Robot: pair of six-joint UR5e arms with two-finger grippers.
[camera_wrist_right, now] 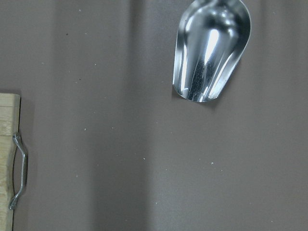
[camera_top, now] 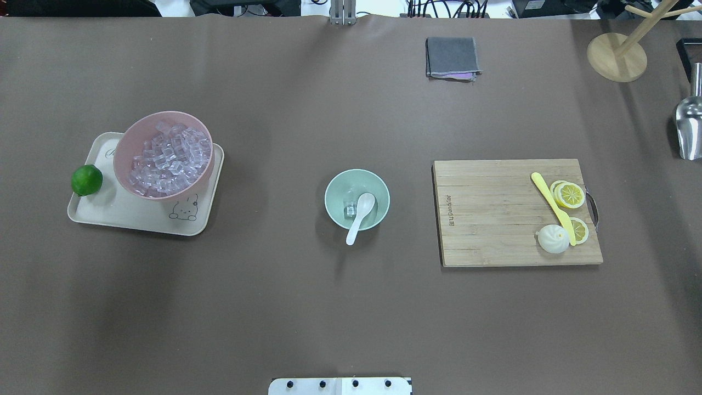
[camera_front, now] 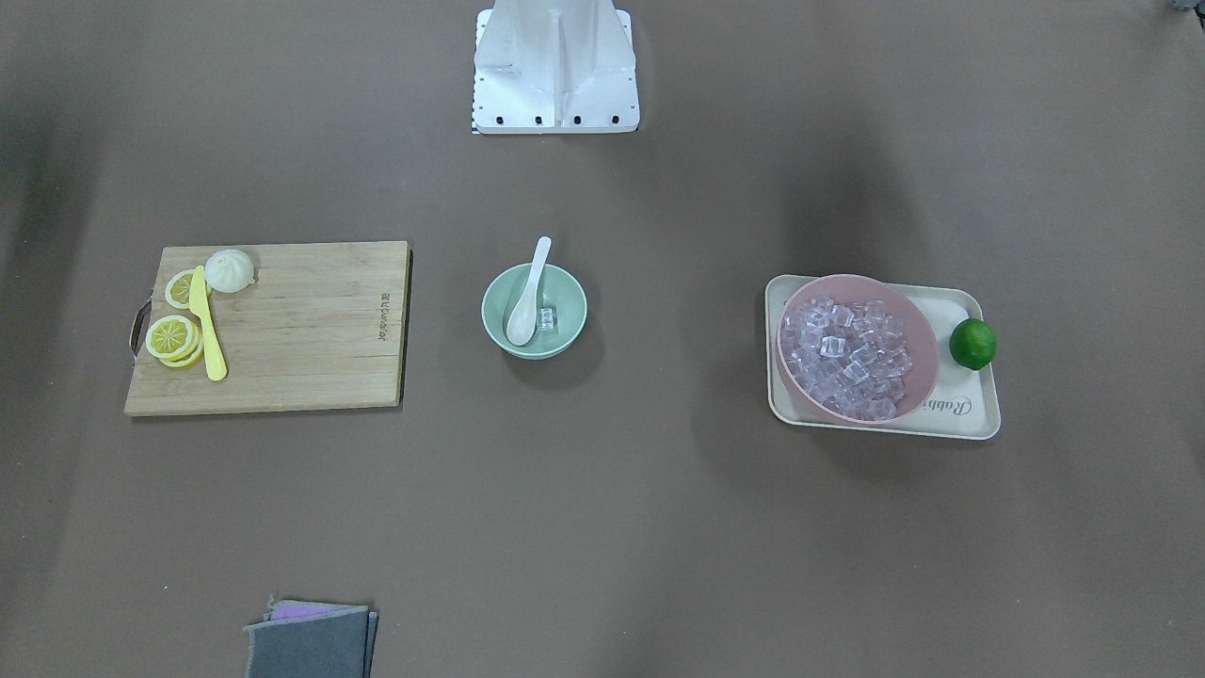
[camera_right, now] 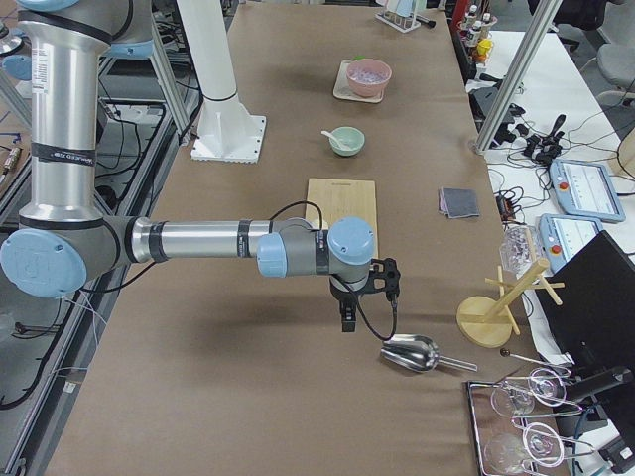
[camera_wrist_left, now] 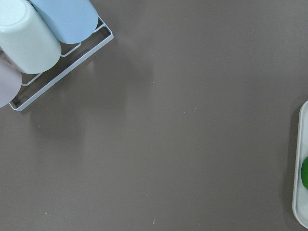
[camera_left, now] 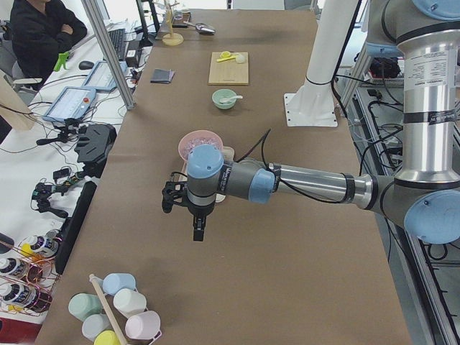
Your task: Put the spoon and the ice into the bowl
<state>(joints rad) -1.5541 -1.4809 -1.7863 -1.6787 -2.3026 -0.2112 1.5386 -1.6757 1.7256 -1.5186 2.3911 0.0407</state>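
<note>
The pale mint-green bowl (camera_front: 577, 311) stands at the table's middle and also shows in the overhead view (camera_top: 330, 189). The white spoon (camera_front: 527, 299) (camera_top: 359, 213) lies in it, scoop down inside and handle resting over the rim. One clear ice cube (camera_front: 546, 318) (camera_top: 350, 209) lies in the bowl beside the scoop. My left gripper (camera_left: 198, 231) hangs over bare table far from the bowl. My right gripper (camera_right: 346, 319) hangs past the cutting board's end. Both show only in the side views, so I cannot tell whether they are open or shut.
A pink bowl (camera_top: 137, 134) full of ice cubes stands on a cream tray (camera_top: 137, 219) with a lime (camera_top: 86, 180). A wooden cutting board (camera_top: 482, 219) carries a yellow knife (camera_top: 551, 206), lemon slices and a bun. A metal scoop (camera_wrist_right: 211, 48) lies under my right wrist, cups (camera_wrist_left: 29, 33) under my left.
</note>
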